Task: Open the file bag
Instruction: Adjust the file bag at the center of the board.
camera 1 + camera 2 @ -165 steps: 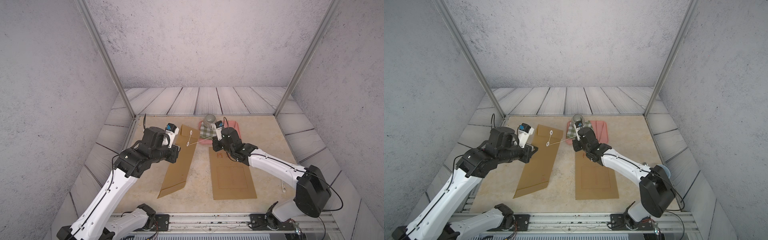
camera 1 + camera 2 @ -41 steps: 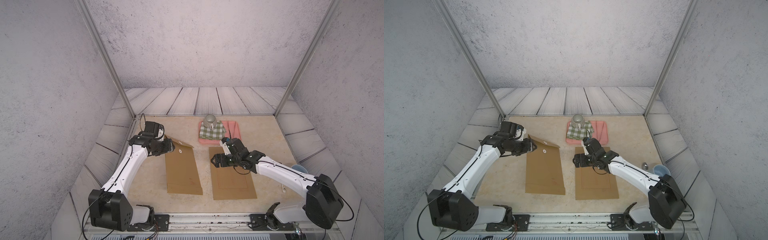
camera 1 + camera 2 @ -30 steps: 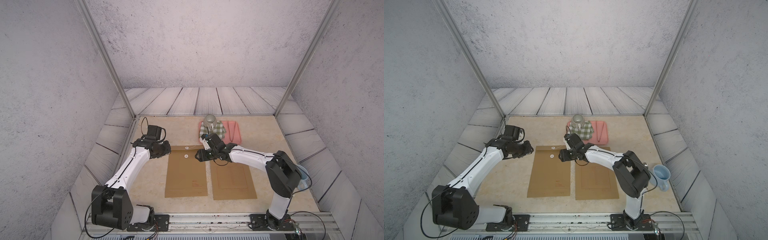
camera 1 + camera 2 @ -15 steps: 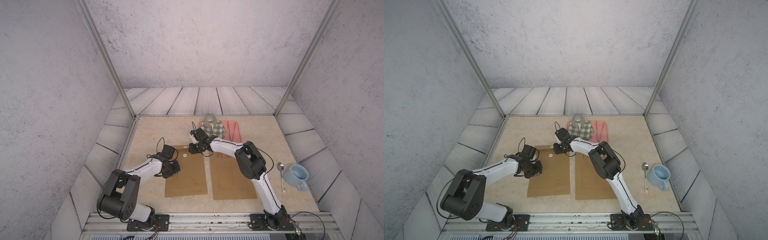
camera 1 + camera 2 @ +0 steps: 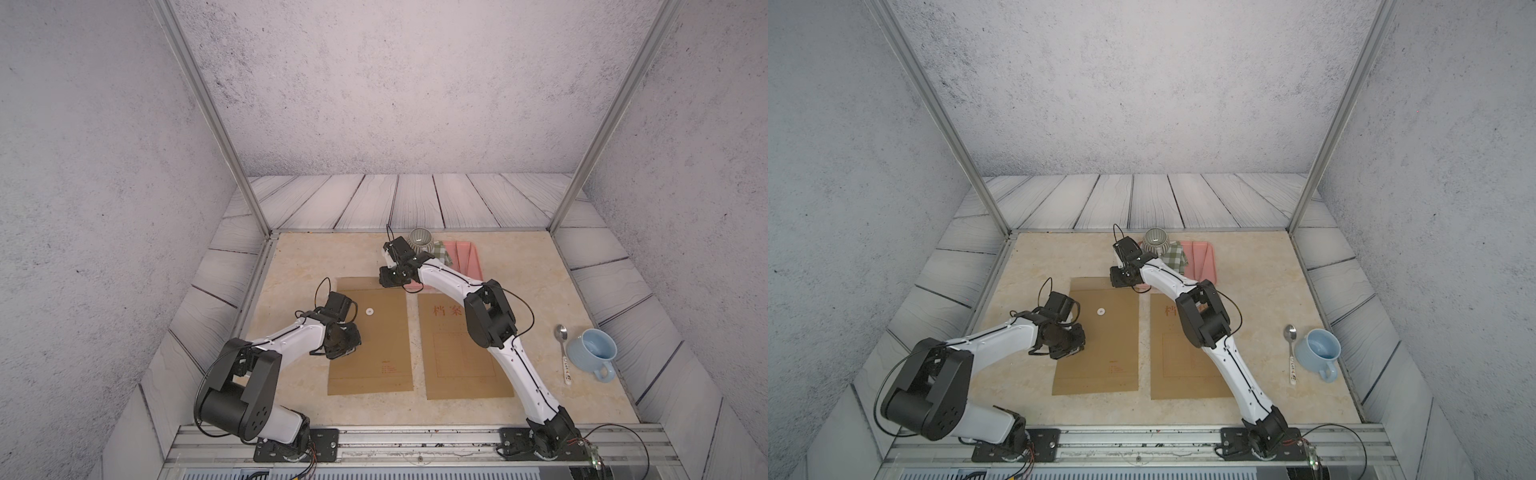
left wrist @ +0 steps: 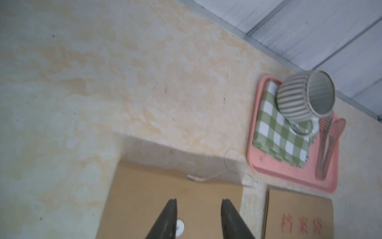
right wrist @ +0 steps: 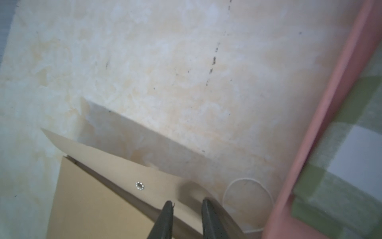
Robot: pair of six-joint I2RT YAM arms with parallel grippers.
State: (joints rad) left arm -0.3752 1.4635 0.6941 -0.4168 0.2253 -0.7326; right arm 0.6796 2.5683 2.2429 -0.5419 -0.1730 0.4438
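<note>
Grey walls (image 5: 415, 104) and plank skirting enclose a beige tabletop (image 5: 316, 257), seen in both top views. The left arm (image 5: 286, 338) bends low from the near rail, and the right arm (image 5: 511, 357) stretches toward the far side. Two brown bags lie flat side by side, apart. The bag (image 5: 374, 345) sits left of centre, and the second bag (image 5: 444, 365), printed with red characters, lies partly under the right arm. A pink tray (image 5: 469, 262) stands just beyond the second bag and carries a checked cloth (image 6: 277, 132), a striped mug (image 6: 297, 99) on the cloth, and red tongs (image 6: 324, 149). A blue mug (image 5: 592, 351) stands upright near the right edge with a spoon (image 5: 564, 357) just beside it. The left gripper (image 6: 199, 201) hangs low over the bag's left part with its dark fingers (image 6: 167, 219) a little apart and nothing between them; whether they touch the paper cannot be told. The right gripper (image 7: 187, 201) is at the bag's far right corner, beside the tray, jaws narrowly parted. There the flap (image 7: 115, 165) stands raised off the bag, pale underside showing, its corner at the fingertips, with no firm pinch visible. A white string (image 7: 246, 179) loops on the tabletop between flap and tray. A small white disc (image 5: 369, 311) sits on the bag's face near the left gripper.
</note>
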